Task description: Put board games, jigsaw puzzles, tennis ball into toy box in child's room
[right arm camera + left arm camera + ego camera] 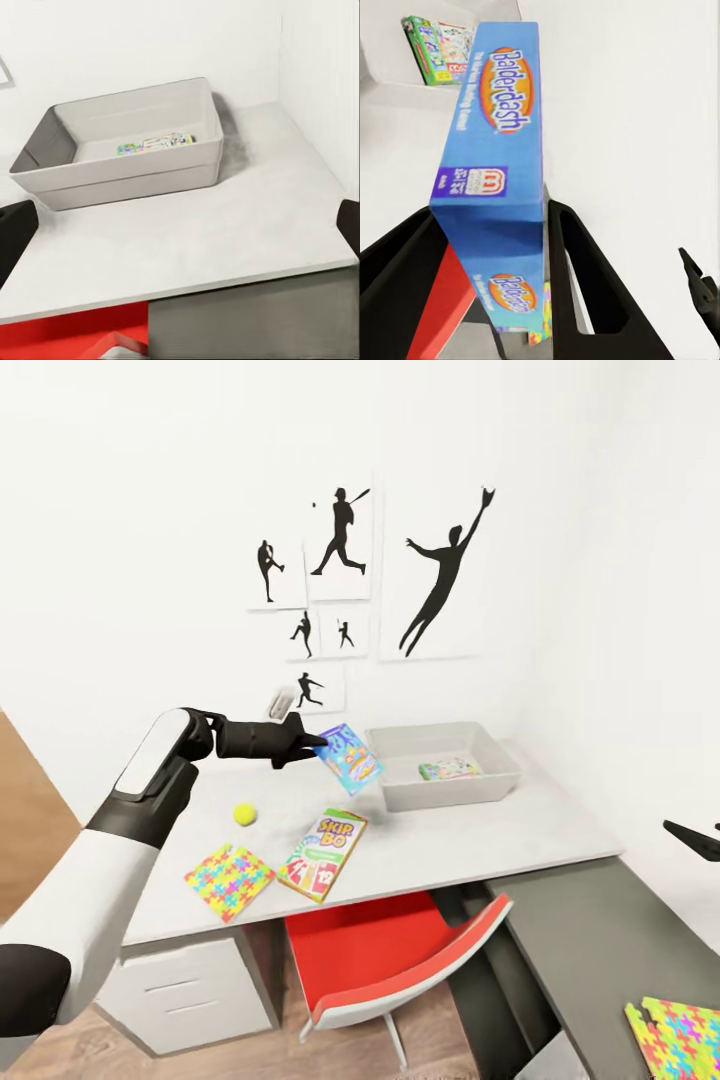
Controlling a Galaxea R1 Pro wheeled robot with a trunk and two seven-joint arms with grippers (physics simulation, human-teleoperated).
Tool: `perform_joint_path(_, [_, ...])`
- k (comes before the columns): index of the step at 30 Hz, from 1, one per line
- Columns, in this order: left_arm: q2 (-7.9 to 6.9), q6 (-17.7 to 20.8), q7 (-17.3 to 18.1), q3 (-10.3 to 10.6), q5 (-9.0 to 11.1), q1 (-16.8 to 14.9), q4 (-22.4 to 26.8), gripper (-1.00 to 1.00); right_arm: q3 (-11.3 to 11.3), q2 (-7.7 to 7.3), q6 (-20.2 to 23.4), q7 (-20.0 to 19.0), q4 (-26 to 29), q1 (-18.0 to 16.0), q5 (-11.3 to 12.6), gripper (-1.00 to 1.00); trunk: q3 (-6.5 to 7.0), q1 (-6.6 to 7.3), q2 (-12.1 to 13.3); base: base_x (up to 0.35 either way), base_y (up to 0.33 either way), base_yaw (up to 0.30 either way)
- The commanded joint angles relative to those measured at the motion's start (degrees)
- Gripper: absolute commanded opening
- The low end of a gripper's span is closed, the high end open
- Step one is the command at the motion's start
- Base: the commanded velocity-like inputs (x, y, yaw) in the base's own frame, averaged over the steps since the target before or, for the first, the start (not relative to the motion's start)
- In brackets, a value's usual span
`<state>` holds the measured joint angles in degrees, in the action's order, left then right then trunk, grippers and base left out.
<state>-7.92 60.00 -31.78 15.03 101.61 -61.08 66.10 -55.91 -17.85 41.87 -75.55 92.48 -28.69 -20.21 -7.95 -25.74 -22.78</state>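
- Head view: the left tool (pixel 312 742) grips the blue board game (pixel 350 758) and holds it in the air, tilted, just beside the toy box (pixel 400 796), at its 9 o'clock side. One corner points down toward the counter (pixel 560 825). One game with a green edge (pixel 449 768) lies already inside the toy box. The SKIP BO game (pixel 323 854), the tennis ball (pixel 245 815) and one jigsaw puzzle (pixel 230 881) lie on the counter, toward 7 o'clock from the blue game; a second jigsaw puzzle (pixel 676 1038) lies on the dark corner section.
- Left wrist view: the two fingers (pixel 585 277) clamp the blue game at one short end; its long axis runs straight away from the tool, toward the toy box. To do this step well, I think the arm must carry it over the rim, make it flatter, and release low.
- Right wrist view: the right tool (pixel 180 225) shows two dark tips wide apart, so it is open and holds nothing. The toy box stands toward 11 o'clock of it.
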Motion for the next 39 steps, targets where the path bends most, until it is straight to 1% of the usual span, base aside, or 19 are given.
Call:
perform_joint_path(1, [-0.08, -0.05, -0.54, 0.04, 0.84, -0.05, 0.07, -1.0, -0.06, 0.01, 0.46, -0.56, 0.06, -0.13, -0.53, 1.0, -0.13, -0.04, -0.14, 0.0, 0.0, -0.298])
perform_joint_path(7, [-0.14, -0.06, -0.6, -0.16, 0.83, -0.53, 0.2, -1.0, -0.06, 0.01, 0.43, -0.56, 0.06, -0.08, -0.53, 1.0, -0.13, -0.04, -0.14, 0.0, 0.0, -0.298])
perform_joint_path(9, [-0.17, -0.06, -0.62, -0.2, 0.8, -1.69, -0.04, -1.0, -0.06, 0.01, 0.44, -0.56, 0.05, -0.13, -0.53, 1.0, -0.13, -0.04, -0.14, 0.0, 0.0, -0.298])
perform_joint_path(10, [-0.18, -0.06, -0.54, -0.27, 0.84, -3.45, -1.28, -1.0, -0.05, 0.01, 0.47, -0.56, 0.02, -0.16, -0.53, 1.0, -0.13, -0.04, -0.14, 0.0, 0.0, -0.298])
perform_joint_path(11, [-0.22, -0.06, -0.48, -0.29, 0.87, -3.89, -1.74, -1.0, 0.0, 0.05, 0.48, -0.56, 0.02, -0.04, -0.53, 1.0, -0.13, -0.04, -0.14, 0.0, 0.0, -0.298])
perform_joint_path(12, [-0.53, -0.06, -0.45, -0.31, 0.91, -4.15, -2.03, -1.0, 0.06, 0.08, 0.48, -0.56, 0.02, 0.07, -0.53, 1.0, -0.13, -0.04, -0.14, 0.0, 0.0, -0.298])
perform_joint_path(13, [-2.69, -0.06, -0.25, -0.26, 1.05, -4.33, -2.37, -1.0, 0.11, 0.09, 0.49, -0.56, 0.04, 0.16, -0.53, 1.0, -0.13, -0.04, -0.14, 0.0, 0.0, -0.298])
perform_joint_path(14, [-3.25, -0.06, -0.21, -0.28, 1.08, -4.16, -2.39, -1.0, 0.14, 0.14, 0.47, -0.56, 0.04, 0.24, -0.53, 1.0, -0.13, -0.04, -0.14, 0.0, 0.0, -0.298])
perform_joint_path(15, [-3.48, -0.04, -0.19, -0.31, 1.09, -4.05, -2.38, -1.0, 0.22, 0.18, 0.46, -0.56, 0.03, 0.27, -0.53, 1.0, -0.13, -0.04, -0.14, 0.0, 0.0, -0.298])
perform_joint_path(16, [-4.11, -0.04, -0.14, -0.42, 1.19, -3.67, -2.41, -1.0, 1.48, 0.14, 0.46, -0.56, 0.04, 0.26, -0.53, 1.0, -0.13, -0.04, -0.14, 0.0, 0.0, -0.298])
perform_joint_path(20, [-4.26, -0.05, -0.13, -0.44, 1.21, -3.62, -2.31, -1.0, 1.91, 0.2, 0.46, -0.56, 0.06, 0.37, -0.53, 1.0, -0.13, -0.04, -0.14, 0.07, 0.02, -0.298])
perform_joint_path(28, [-4.37, -0.02, -0.12, -0.44, 1.22, -3.55, -1.98, -1.0, 2.03, 0.2, 0.49, -0.56, 0.07, 0.37, -0.53, 1.0, -0.13, -0.04, -0.14, 0.201, 0.064, -0.298])
perform_joint_path(30, [-4.72, 0.0, -0.11, -0.44, 1.25, -3.55, -1.85, -1.0, 2.03, 0.19, 0.49, -0.56, 0.07, 0.34, -0.53, 1.0, -0.13, -0.04, -0.14, 0.063, 0.015, -0.298])
perform_joint_path(32, [-6.53, -0.04, -0.33, -0.93, 5.24, -3.54, -0.55, -1.0, 2.04, 0.22, 0.49, -0.56, 0.07, 0.31, -0.53, 1.0, -0.13, -0.04, -0.14, 0.021, 0.005, -0.298])
perform_joint_path(34, [-7.43, -0.04, -0.41, -0.99, 6.84, -3.5, -0.16, -1.0, 2.04, 0.22, 0.49, -0.56, 0.07, 0.31, -0.53, 1.0, -0.13, -0.04, -0.14, 0.012, 0.003, -0.298])
perform_joint_path(35, [-8.23, -0.07, -0.47, -1.02, 7.98, -3.38, 0.26, -1.0, 2.04, 0.24, 0.49, -0.56, 0.05, 0.31, -0.53, 1.0, -0.13, -0.04, -0.14, 0.007, 0.002, -0.288])
perform_joint_path(37, [-9.01, -0.11, -0.51, -1.08, 8.97, -3.17, 0.92, -1.0, 2.04, 0.25, 0.51, -0.56, 0.06, 0.37, -0.53, 1.0, -0.13, -0.04, -0.14, 0.004, 0.001, -0.218])
perform_joint_path(39, [-9.41, -0.13, -0.54, -1.11, 9.52, -3.04, 1.28, -1.0, 2.0, 0.31, 0.54, -0.52, 0.04, 0.42, -0.53, 1.0, -0.13, -0.04, -0.14, 0.002, 0.001, -0.116])
